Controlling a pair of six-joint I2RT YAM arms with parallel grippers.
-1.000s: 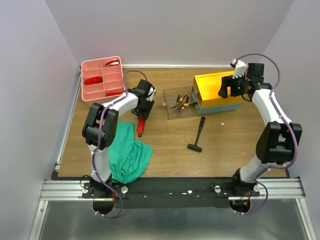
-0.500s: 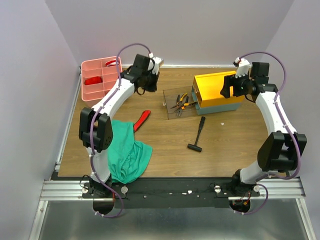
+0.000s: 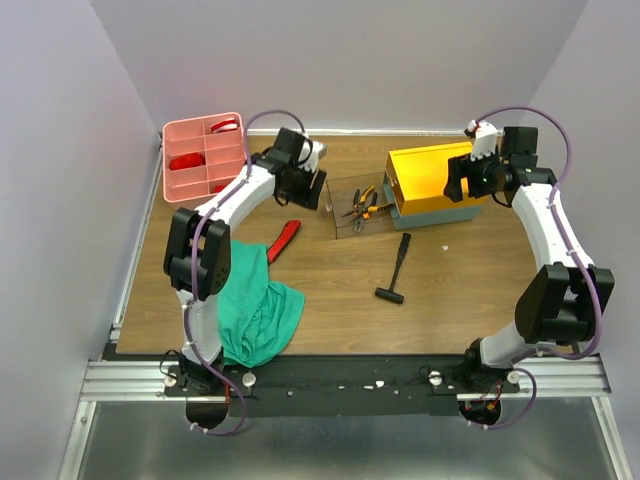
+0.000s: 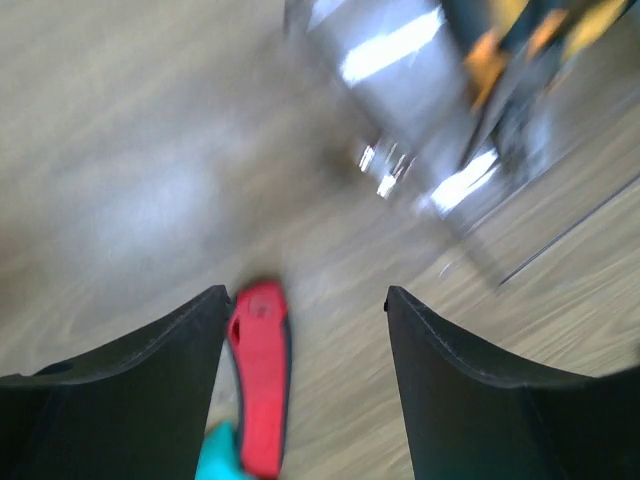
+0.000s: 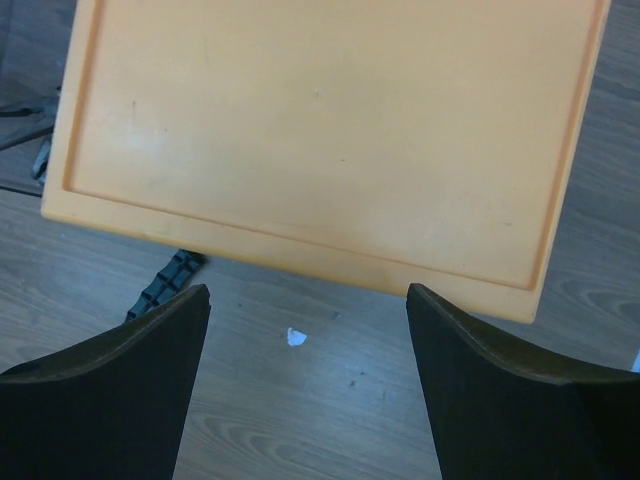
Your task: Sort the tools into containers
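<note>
Since half a second ago your left arm has dropped from beside the pink tray (image 3: 205, 158) in the upper left of the overhead frame towards the middle. The left pincer (image 4: 303, 292) now hangs over the desk (image 3: 470, 290), just left of the clear tray (image 3: 340, 215) that carries the orange-handled pliers (image 3: 365, 203). Its fingers are spread with nothing between them. The blurred wrist view shows the red utility knife lying on the desk at the bottom of the frame, one end touching the green cloth (image 3: 258, 305). Your right arm has barely shifted. The right pincer (image 5: 307, 290) is released and empty, above the near edge of the toolbox (image 3: 430, 180) with its yellow top, at upper right. The black hammer (image 3: 397, 268) lies alone in the middle, below the toolbox.
</note>
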